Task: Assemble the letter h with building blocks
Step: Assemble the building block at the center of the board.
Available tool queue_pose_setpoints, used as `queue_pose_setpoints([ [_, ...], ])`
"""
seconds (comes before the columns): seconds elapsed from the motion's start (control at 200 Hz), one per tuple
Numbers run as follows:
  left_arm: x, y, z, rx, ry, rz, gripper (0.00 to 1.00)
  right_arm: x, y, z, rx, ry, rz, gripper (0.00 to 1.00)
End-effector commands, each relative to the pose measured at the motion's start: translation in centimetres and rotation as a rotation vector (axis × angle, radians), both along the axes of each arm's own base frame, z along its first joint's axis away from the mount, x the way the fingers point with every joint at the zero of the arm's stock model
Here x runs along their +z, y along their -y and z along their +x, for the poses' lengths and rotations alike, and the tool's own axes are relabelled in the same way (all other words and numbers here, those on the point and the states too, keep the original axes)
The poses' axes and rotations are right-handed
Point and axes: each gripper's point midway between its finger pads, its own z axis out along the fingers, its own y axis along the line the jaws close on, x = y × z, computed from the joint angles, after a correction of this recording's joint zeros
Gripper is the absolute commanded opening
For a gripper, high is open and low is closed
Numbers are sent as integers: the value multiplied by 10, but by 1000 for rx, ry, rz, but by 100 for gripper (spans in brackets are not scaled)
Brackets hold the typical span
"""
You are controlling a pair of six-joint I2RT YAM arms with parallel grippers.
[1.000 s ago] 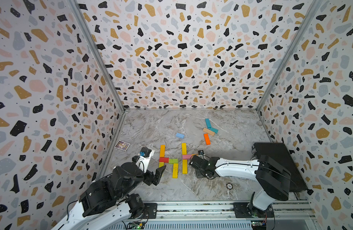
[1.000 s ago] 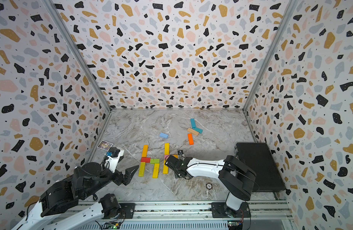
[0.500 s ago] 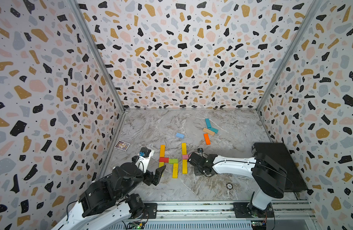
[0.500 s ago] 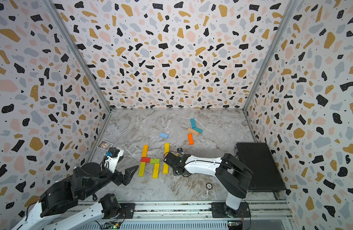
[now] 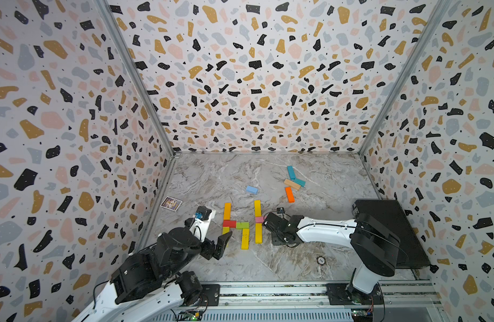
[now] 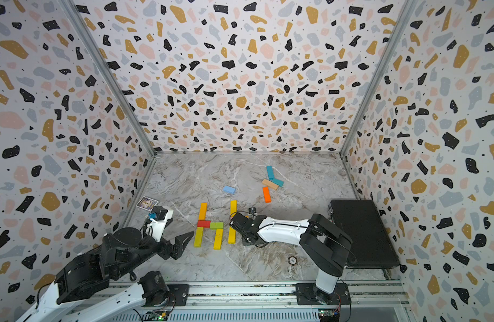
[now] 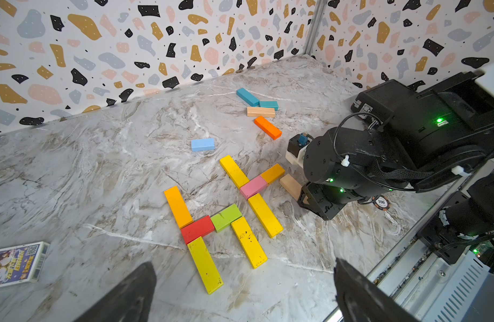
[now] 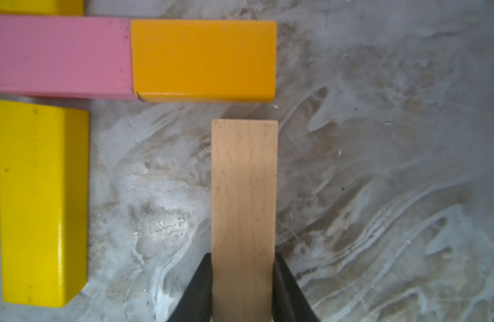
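Building blocks lie flat in two groups. An orange bar (image 5: 227, 211), red (image 5: 229, 223), green (image 5: 242, 225) and two yellow bars (image 5: 245, 238) form one figure. Beside it are a yellow bar (image 5: 257, 208), a pink block (image 5: 259, 219) and another yellow bar (image 5: 258, 233). An orange block (image 8: 203, 60) butts against the pink block's (image 8: 59, 55) end. My right gripper (image 8: 243, 258) is shut on a tan block (image 8: 244, 195) whose end sits just short of the orange block. My left gripper (image 7: 243, 267) hangs open near the yellow bars, holding nothing.
Loose blocks lie farther back: light blue (image 5: 251, 189), two teal (image 5: 290, 172), tan (image 5: 292, 184) and orange (image 5: 289, 194). A picture card (image 5: 171, 203) lies by the left wall. A black case (image 5: 390, 234) sits at the right, with a poker chip (image 5: 320, 260) near the front.
My right gripper has moved a little left and back with the tan block, closer to the pink and orange blocks. The left arm has not moved.
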Motion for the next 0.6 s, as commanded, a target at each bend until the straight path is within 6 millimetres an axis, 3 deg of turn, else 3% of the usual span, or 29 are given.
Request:
queue_pose_setpoints([
  [0.0,5,2,4,2,24,-9,99,6,-6,4,-4,2,11,20],
  [0.596,3,2,4,3,21,-3,99,1,-5,7,-3,11,-15,25],
])
